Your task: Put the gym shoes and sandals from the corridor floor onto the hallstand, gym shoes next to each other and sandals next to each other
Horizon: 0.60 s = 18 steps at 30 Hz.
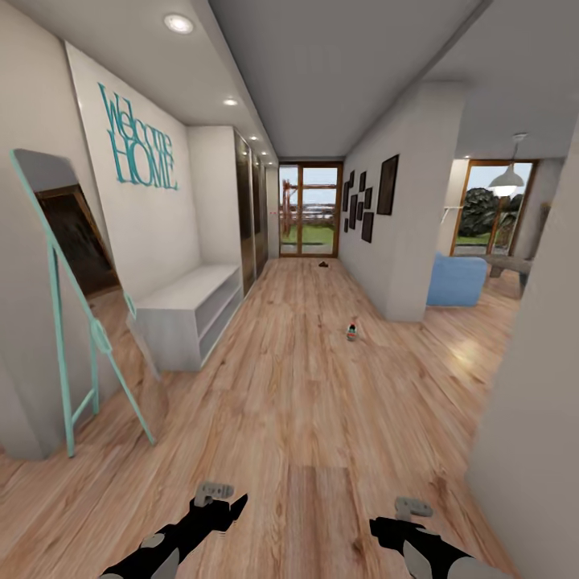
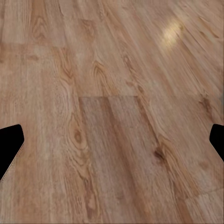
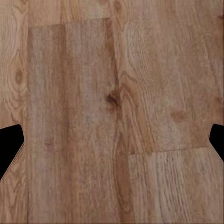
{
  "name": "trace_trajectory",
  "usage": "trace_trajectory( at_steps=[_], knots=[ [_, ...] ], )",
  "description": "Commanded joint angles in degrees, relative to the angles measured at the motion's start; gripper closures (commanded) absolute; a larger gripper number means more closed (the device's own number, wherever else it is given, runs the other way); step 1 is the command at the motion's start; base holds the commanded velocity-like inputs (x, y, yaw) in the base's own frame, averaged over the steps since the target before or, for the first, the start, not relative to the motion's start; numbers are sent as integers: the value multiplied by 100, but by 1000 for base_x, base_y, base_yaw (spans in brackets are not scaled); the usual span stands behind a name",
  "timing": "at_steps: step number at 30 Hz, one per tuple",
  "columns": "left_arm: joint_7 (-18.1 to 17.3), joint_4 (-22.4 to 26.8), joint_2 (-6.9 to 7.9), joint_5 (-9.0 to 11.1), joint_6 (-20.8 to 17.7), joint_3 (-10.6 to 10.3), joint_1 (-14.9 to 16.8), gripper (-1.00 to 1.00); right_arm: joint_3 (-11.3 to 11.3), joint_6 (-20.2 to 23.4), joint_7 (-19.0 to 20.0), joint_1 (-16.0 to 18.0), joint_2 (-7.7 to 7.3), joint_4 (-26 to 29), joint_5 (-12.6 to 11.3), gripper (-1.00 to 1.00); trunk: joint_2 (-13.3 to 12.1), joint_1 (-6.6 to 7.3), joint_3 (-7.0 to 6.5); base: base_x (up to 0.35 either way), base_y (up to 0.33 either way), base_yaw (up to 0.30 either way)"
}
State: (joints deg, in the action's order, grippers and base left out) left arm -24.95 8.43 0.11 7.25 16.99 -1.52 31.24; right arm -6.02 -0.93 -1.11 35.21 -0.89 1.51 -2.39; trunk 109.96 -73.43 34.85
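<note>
Gym shoe: far on floor; we judge it light, soft-walled, best taken at the heel collar.
Claws: left claw, right claw released, empty.

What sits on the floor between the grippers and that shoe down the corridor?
A small colourful object. Otherwise bare corridor floor runs from both grippers, left and right, to the gym shoe. The hallstand stands against the left wall, the standing mirror nearer, both off that line.

Bright, even light from ceiling spots and far glass doors; edges stretch wide-angle.
</note>
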Motion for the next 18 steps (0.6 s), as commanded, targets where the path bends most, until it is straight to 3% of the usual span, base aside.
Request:
trace_trajectory(
  at_steps=[1, 18],
  knots=[
    [-28, -8, 0, 58, 6, -16, 5, -100, -31, -11, -4, 4, 1, -2, -25, -100, 3, -3, 6, 349, 0, 0],
    [-28, -8, -1, 58, 6, -18, 5, -100, -31, -11, -4, 4, 1, -2, -24, -100, 3, -3, 6, 349, 0, 0]
  ],
)
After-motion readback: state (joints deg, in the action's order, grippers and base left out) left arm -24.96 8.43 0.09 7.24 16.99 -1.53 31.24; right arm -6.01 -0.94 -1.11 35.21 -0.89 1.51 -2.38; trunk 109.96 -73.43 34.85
